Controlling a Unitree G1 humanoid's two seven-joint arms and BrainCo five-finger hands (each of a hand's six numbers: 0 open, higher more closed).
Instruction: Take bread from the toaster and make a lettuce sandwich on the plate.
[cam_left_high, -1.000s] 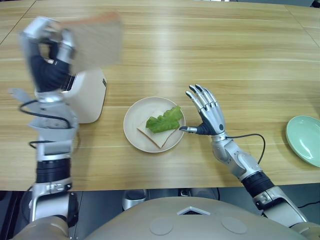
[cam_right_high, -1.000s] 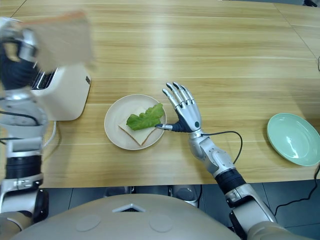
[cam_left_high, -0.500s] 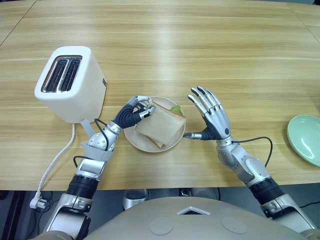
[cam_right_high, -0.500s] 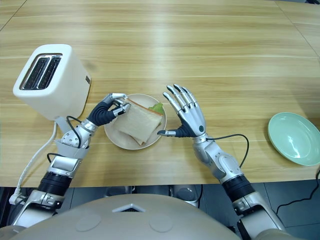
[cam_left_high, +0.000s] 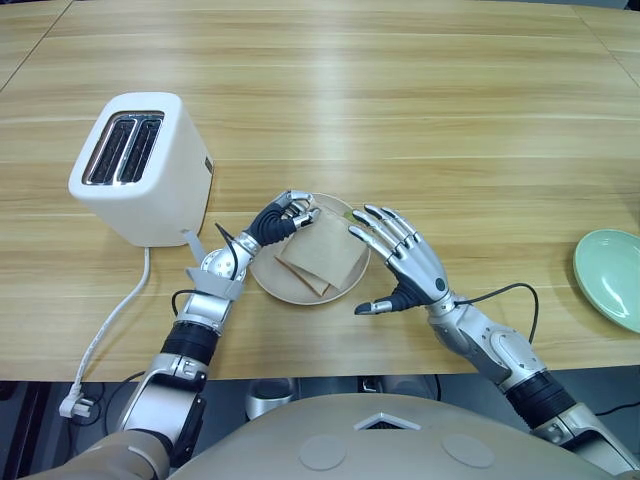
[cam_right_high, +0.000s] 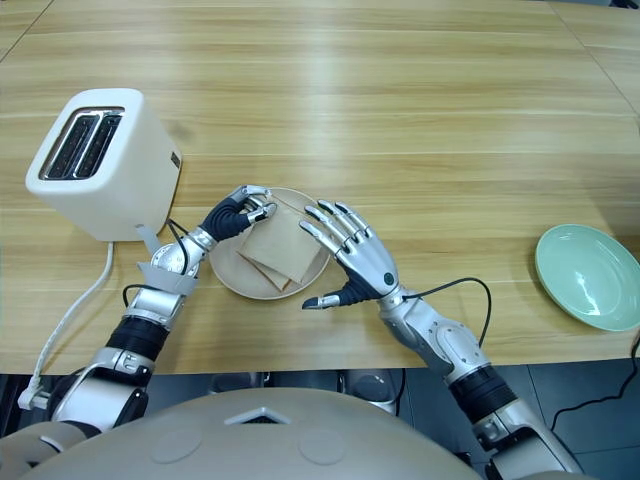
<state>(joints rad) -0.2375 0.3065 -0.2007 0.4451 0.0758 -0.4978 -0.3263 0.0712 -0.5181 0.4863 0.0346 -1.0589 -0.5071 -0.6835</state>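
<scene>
A round beige plate (cam_left_high: 272, 284) lies at the table's front centre. On it a top slice of bread (cam_left_high: 328, 250) rests over a lower slice (cam_left_high: 300, 278), whose edge peeks out in front. The lettuce is mostly hidden between them. My left hand (cam_left_high: 283, 215) is at the plate's upper left rim, with its fingers curled on the top slice's corner. My right hand (cam_left_high: 405, 265) hovers open over the plate's right edge, fingers spread just above the bread. The white toaster (cam_left_high: 140, 165) stands to the left with both slots showing no bread.
The toaster's white cord (cam_left_high: 110, 325) trails off the front edge at the left. A pale green plate (cam_left_high: 610, 278) sits at the far right. The wooden table stretches wide behind the beige plate.
My left hand brought the slice down from above the toaster and laid it flat over the lettuce. My right hand shifted left, over the plate's right edge.
</scene>
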